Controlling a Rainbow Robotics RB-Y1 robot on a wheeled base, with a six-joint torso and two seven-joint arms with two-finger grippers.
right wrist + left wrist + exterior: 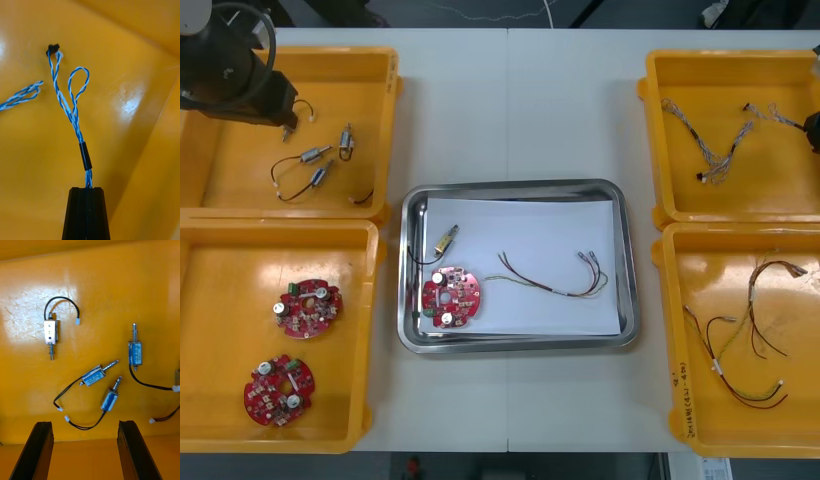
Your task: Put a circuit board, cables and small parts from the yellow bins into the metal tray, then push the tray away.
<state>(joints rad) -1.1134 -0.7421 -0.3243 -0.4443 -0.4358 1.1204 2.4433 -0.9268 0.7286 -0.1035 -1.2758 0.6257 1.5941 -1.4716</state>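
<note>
My right gripper (86,190) is clenched on the twisted blue and white cable (85,155), which trails lengthwise ahead over its yellow bin (142,56). The metal tray (515,186) lies between the yellow bins. My left gripper (84,422) hangs released.

The shiny metal tray (409,270) is white inside and holds a red circuit board (451,297); yellow bins (240,280) flank it; one cable (75,125) twists blue and white.

Bulky black left arm (230,65) with boxy wrist housing, left tool (84,423) with two matte black fingers (39,450), right tool (87,189) black, grooved lengthwise
</note>
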